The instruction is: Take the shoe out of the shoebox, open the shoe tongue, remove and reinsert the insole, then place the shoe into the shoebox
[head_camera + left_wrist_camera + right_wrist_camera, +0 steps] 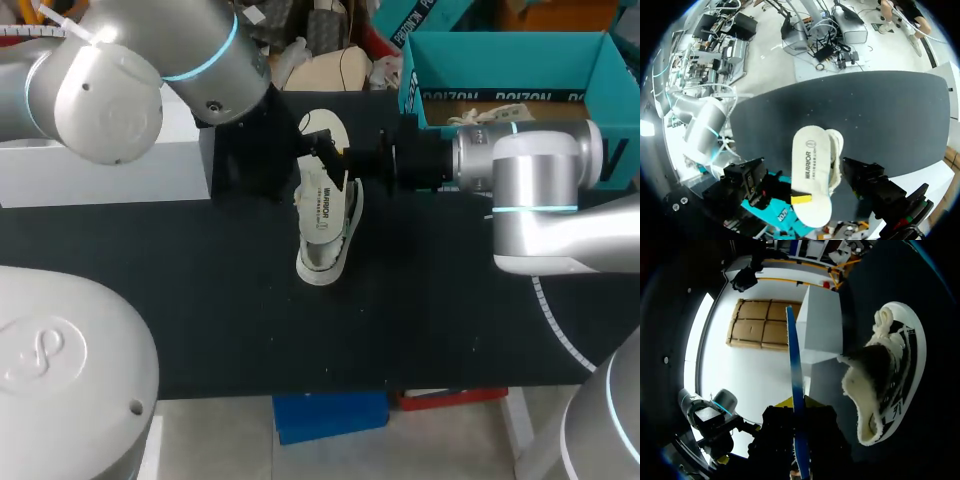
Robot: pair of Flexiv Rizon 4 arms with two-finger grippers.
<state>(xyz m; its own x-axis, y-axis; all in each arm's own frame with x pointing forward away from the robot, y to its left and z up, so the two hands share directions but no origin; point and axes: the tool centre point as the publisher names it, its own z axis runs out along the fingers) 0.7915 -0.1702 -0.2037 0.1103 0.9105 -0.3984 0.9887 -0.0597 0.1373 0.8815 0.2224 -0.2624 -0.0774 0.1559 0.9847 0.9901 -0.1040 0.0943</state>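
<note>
My right arm (540,185) hides part of the shoebox (500,60)

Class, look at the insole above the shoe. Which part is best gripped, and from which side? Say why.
Grip the insole at the end away from the shoe heel, fingers on its two flat faces, coming in edge-on from the side, as the right gripper does. It is thin and flat, so the free end can likely slide in.

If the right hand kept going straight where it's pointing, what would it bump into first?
Probably the white box. The right hand holds the insole edge-on, and the shoe lies beside its path, not in it. How far off the box is, I cannot tell.
</note>
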